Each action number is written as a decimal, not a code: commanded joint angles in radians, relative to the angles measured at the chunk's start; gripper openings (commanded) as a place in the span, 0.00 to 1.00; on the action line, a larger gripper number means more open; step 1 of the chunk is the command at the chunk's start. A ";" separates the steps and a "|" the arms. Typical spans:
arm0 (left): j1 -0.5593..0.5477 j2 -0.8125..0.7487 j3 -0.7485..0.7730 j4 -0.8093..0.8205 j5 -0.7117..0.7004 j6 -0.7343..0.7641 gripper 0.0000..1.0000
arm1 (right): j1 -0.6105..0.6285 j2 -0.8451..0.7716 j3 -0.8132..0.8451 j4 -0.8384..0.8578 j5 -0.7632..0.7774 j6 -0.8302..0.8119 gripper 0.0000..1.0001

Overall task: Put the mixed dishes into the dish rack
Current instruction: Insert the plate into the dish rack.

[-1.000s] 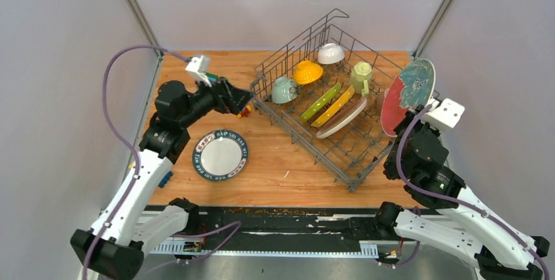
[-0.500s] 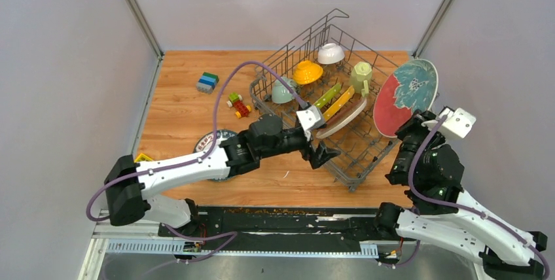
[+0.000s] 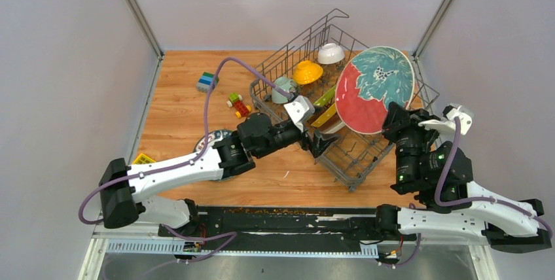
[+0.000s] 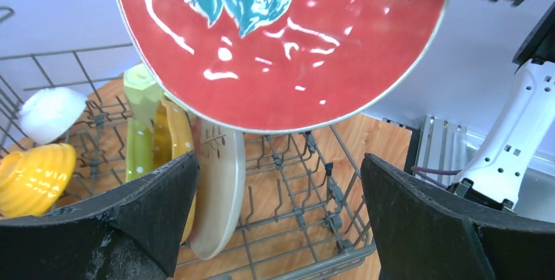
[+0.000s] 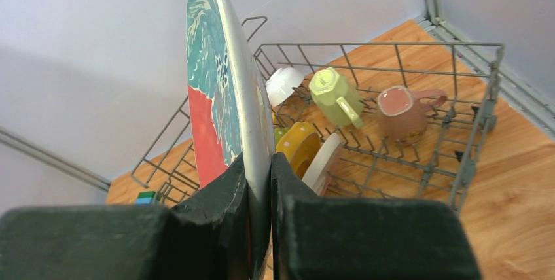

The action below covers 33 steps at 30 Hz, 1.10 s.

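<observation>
**Red-and-teal plate held on edge above the dish rack**

Near side, left: a small round plate with a dark lettered rim (image 3: 204, 142) lies on the wooden worktop (image 3: 183, 113), mostly hidden beneath the left arm. A flat yellow block (image 3: 143, 158) sits at the worktop's left edge.

Near side, centre: the left end effector (image 3: 322, 142) hovers at the near-left rim of the grey wire dish rack (image 3: 347, 178). Its jaws are spread wide and hold nothing.

Near side, right: the right end effector (image 5: 259, 165) is clamped on the lower edge of the large round red plate with a teal floral pattern (image 3: 374, 90), holding it upright over the rack's right half.

Inside the rack, three plates stand in the tines side by side: a cream plate (image 4: 219, 195), a yellow plate (image 4: 177, 142) and a lime-green white-dotted plate (image 4: 137, 149). Farther back are a pink mug (image 5: 400, 111), a pale-green mug (image 5: 334, 97), a teal mug (image 3: 281, 90), an upturned yellow bowl (image 3: 307, 70) and a white bowl (image 3: 330, 52).

Far left, on the worktop, lie a red-and-yellow toy block (image 3: 237, 104) and a blue-and-green toy block (image 3: 208, 82).
</observation>
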 commanded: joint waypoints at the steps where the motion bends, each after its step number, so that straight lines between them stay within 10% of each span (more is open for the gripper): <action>1: -0.002 -0.099 -0.027 0.043 0.024 0.109 1.00 | 0.012 0.039 0.073 -0.016 -0.135 0.195 0.00; 11: -0.163 -0.107 -0.050 -0.035 -0.194 0.592 1.00 | 0.013 0.152 0.152 -0.181 -0.238 0.408 0.00; 25: -0.307 0.017 -0.180 0.519 -0.708 0.981 0.99 | 0.008 0.349 0.232 -0.326 -0.338 0.758 0.00; 33: -0.307 0.115 -0.198 0.736 -0.842 1.163 0.81 | 0.003 0.359 0.244 -0.353 -0.326 0.790 0.00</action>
